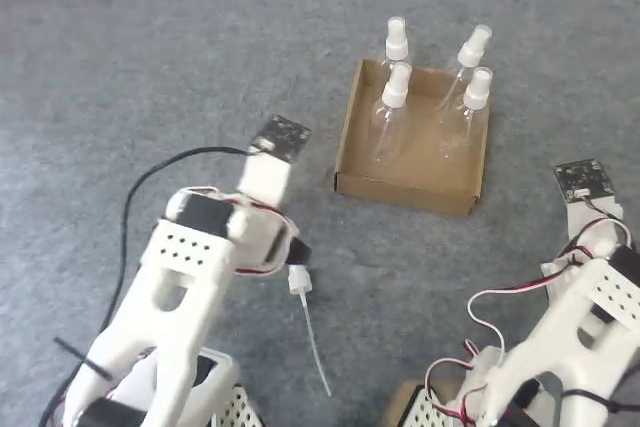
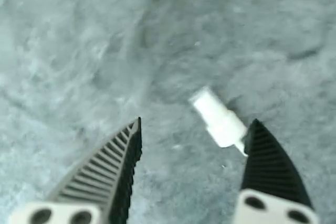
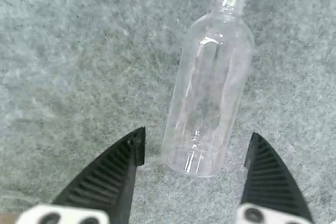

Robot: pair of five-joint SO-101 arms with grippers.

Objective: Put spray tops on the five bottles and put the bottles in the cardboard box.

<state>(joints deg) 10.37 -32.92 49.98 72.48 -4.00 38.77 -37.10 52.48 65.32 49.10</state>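
Currently: left gripper [image 2: 197, 123], fingers apart, over spray top [image 2: 218, 119]; right gripper [image 3: 198, 132], fingers apart, astride uncapped bottle [image 3: 210, 98]; cardboard box [image 1: 405, 190] at spray top's 1 o'clock.

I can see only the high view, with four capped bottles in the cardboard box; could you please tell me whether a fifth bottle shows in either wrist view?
Observer: Yes. The right wrist view shows a clear bottle with no spray top on its neck. It lies on the grey carpet below the open right hand.
Operator: Thank you. Is the left hand gripping the loose spray top I see beside that arm?
Observer: No. In the left wrist view the left hand is open, and the spray top lies on the carpet beneath it, nearer one side and not gripped.
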